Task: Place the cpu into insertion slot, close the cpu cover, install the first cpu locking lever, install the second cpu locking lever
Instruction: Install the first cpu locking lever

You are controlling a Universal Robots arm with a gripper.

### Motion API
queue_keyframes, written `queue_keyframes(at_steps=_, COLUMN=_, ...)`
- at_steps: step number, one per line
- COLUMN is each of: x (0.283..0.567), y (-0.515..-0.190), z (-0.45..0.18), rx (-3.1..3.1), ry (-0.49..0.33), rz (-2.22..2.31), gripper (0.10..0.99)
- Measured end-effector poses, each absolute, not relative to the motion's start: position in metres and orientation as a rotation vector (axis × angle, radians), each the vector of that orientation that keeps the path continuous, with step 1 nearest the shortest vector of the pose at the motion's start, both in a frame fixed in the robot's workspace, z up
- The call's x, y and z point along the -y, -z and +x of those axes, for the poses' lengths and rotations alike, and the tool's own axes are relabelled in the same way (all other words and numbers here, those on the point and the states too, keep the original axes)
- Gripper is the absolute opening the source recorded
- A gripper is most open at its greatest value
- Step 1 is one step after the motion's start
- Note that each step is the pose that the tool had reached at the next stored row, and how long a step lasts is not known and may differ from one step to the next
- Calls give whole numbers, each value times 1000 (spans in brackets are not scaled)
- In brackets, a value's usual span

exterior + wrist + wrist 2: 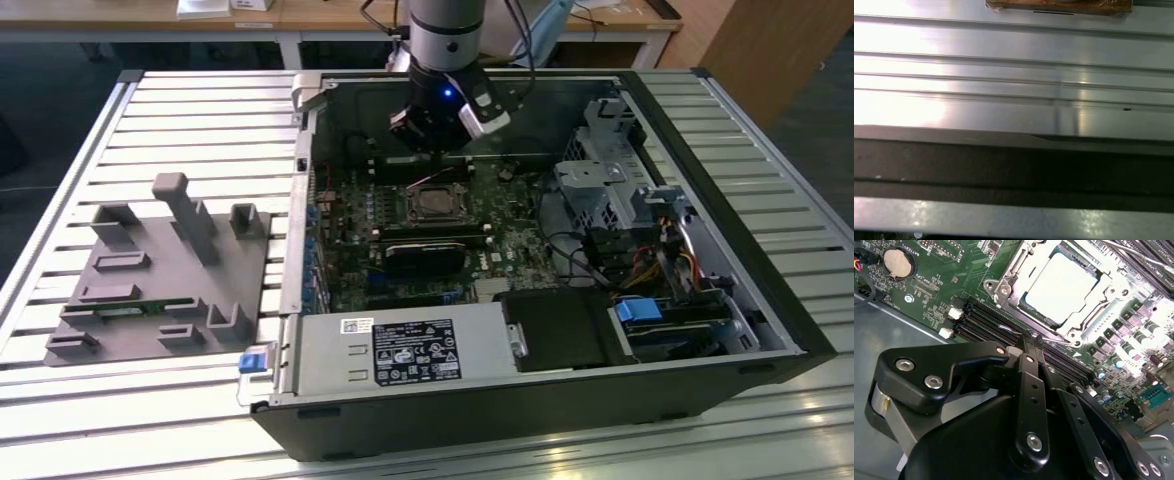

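1. The chip [1061,287] sits flat in its socket [1019,277] on the green board [939,295], silver top showing. In the second wrist view it lies just ahead of the pincer [1027,342] tips, a little apart from them.
2. The metal cover frame [1104,305] appears folded down around the chip, its cut-out centred on the silver top. Judgement: chip placed, cover closed.
3. A thin wire lever [1134,252] runs along the socket's far side from the pincer; whether either lever is hooked under its catch cannot be told. Judgement: lever steps probably unfinished.
4. Pincer: fingers drawn narrow, tips together, holding nothing. In the exterior view it [430,140] hangs over the board just beyond the socket [434,205], inside the open case [747,250].
5. Edges: black memory slots [984,322] lie directly under the tips, between pincer and socket. A coin battery [896,262] sits well off to one side.
6. Room: open space above the socket; the case wall [314,160] and drive cage [601,185] stand to either side, well apart from the pincer.
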State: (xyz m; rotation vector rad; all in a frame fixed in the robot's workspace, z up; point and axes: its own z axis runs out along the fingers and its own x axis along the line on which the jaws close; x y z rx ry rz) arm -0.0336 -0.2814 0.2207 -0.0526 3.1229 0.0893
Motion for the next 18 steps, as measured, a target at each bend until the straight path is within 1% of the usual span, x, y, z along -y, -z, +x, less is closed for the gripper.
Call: queue_keyframes(at_steps=18, x=281, y=-214, z=-26, rx=-3123, ry=-89, rz=-53, gripper=106)
